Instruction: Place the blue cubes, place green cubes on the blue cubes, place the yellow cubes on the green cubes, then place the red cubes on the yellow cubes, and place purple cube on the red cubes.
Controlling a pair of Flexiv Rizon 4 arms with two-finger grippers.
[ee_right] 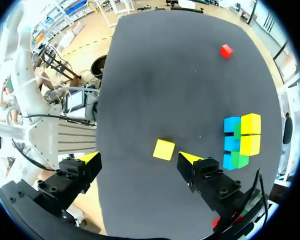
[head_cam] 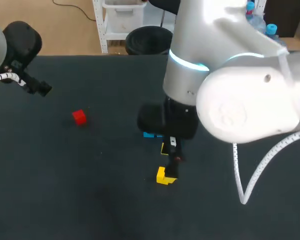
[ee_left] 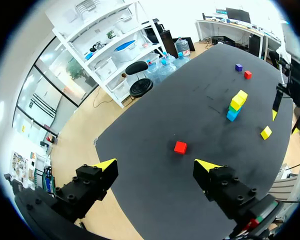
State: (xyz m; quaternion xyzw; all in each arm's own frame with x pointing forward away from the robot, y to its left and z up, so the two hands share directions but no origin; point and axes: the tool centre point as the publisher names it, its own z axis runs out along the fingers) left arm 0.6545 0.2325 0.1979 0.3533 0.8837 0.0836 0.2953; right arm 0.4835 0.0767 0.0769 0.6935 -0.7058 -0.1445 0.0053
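Observation:
My right gripper (ee_right: 140, 158) hangs open above the table, and a loose yellow cube (ee_right: 164, 149) (head_cam: 162, 176) lies below, between its fingers and apart from both. Beside it stand the stacks (ee_right: 240, 142) (ee_left: 236, 106): two of blue, green and yellow, and a blue cube topped by a green one (ee_right: 238, 160). In the head view the right arm hides most of them. One red cube (head_cam: 79, 117) (ee_left: 180, 147) (ee_right: 226, 50) lies alone on the left part of the table. My left gripper (ee_left: 156, 165) is open and empty, high over the table's far left corner.
A purple cube (ee_left: 238, 67) and a second red cube (ee_left: 247, 74) lie close together at the table's right side, hidden behind my right arm in the head view. The dark tabletop (head_cam: 90, 190) is bare around the lone red cube.

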